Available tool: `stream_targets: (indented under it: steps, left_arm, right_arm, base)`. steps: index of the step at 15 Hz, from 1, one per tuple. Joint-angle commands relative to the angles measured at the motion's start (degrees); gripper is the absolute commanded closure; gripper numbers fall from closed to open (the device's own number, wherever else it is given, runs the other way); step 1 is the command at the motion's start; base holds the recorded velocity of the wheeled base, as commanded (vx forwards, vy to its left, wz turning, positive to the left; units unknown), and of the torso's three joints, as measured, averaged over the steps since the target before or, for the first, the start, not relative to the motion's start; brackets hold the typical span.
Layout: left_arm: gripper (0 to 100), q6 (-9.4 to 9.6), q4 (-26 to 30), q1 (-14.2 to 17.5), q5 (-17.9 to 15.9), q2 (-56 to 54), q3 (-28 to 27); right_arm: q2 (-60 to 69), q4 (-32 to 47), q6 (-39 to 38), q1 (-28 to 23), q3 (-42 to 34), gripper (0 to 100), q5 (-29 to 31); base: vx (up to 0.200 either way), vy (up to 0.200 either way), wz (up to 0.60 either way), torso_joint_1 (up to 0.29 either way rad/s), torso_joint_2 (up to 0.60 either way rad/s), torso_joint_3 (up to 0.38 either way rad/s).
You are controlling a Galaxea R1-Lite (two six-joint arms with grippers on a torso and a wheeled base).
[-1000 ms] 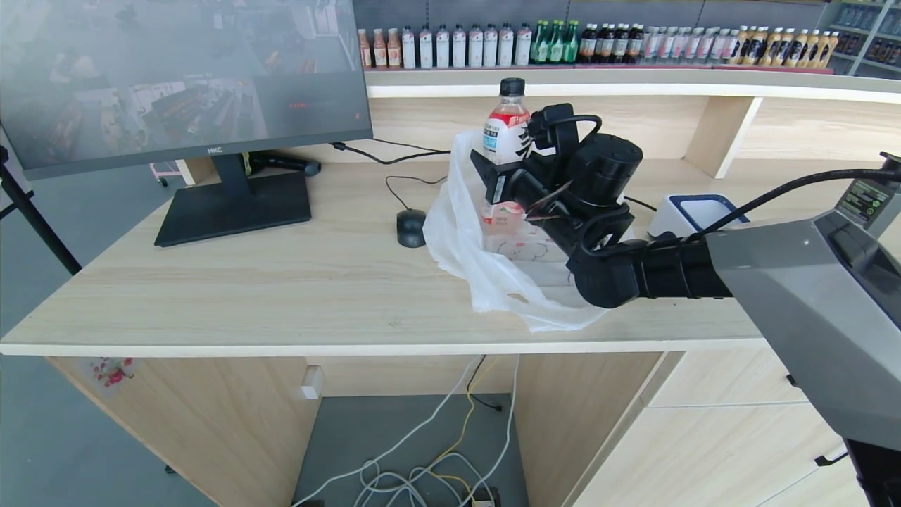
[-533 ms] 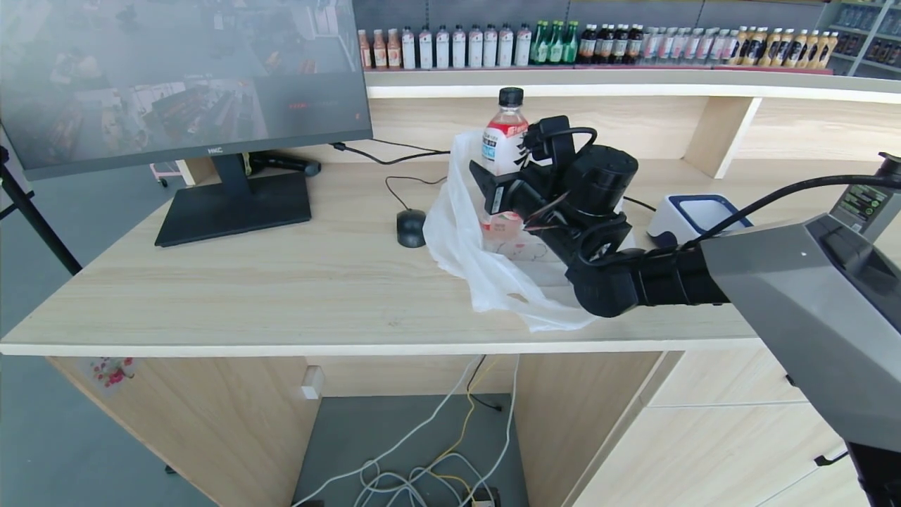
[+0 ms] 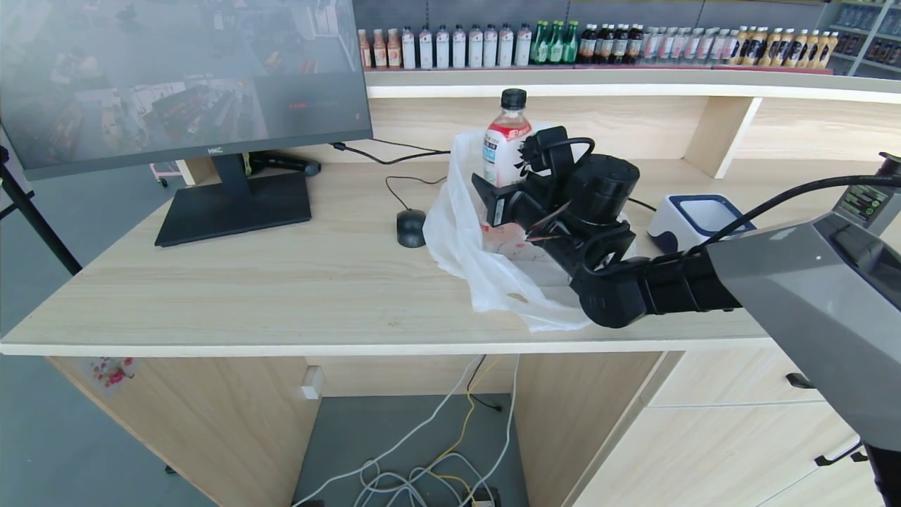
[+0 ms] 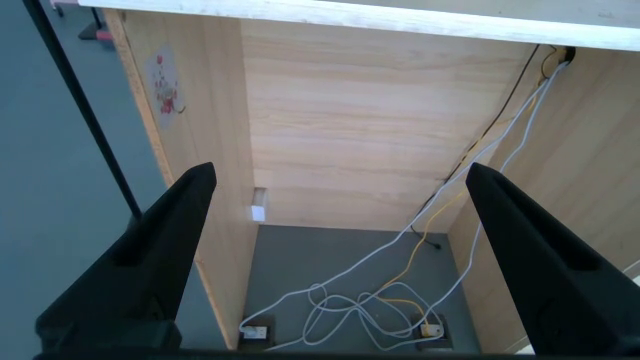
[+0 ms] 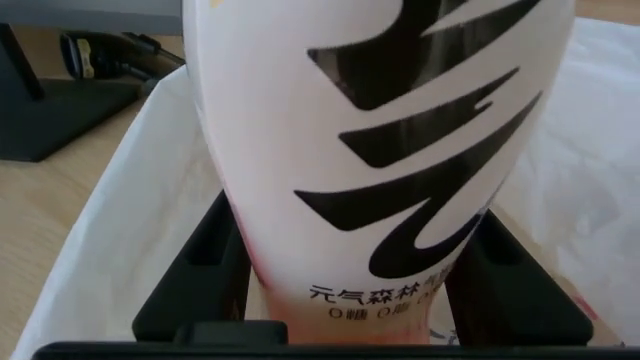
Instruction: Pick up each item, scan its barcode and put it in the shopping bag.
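A clear bottle (image 3: 505,141) with a black cap, white label and pink drink stands upright in my right gripper (image 3: 503,201), which is shut on its lower body. The bottle's base sits low inside the mouth of the white plastic shopping bag (image 3: 464,246) on the counter. In the right wrist view the bottle (image 5: 380,150) is seen close up, with black fingers (image 5: 200,260) on both sides and the bag (image 5: 110,200) behind. My left gripper (image 4: 340,260) hangs open below the counter, holding nothing.
A white-and-blue scanner (image 3: 693,218) sits right of the bag, a black mouse (image 3: 410,227) left of it, and a monitor (image 3: 176,77) at the far left. A shelf of bottles (image 3: 598,44) runs along the back. Loose cables (image 4: 370,300) lie under the counter.
My right gripper has lowered the bottle a little, deeper into the bag's mouth. The bag itself has not shifted.
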State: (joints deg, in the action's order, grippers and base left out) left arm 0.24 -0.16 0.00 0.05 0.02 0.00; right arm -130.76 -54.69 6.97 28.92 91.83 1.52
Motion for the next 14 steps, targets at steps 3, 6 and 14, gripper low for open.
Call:
stream_targets:
  steps: [3, 6, 14]
  left_arm:
    - [0, 0.02, 0.0, 0.0, 0.0, 0.0, 0.0]
    - [0, 0.02, 0.0, 0.0, 0.0, 0.0, 0.0]
    - [0, 0.02, 0.0, 0.0, 0.0, 0.0, 0.0]
  right_arm:
    - [2.8, -2.0, 0.4, 0.0, -6.5, 100, 0.1]
    - [3.2, -2.1, 0.2, 0.0, -7.3, 100, 0.0]
    - [2.8, -1.3, -0.1, -0.5, -6.8, 100, 0.0]
  base:
    - [0.0, 0.0, 0.0, 0.0, 0.0, 0.0]
    - [0.0, 0.0, 0.0, 0.0, 0.0, 0.0]
    - [0.0, 0.0, 0.0, 0.0, 0.0, 0.0]
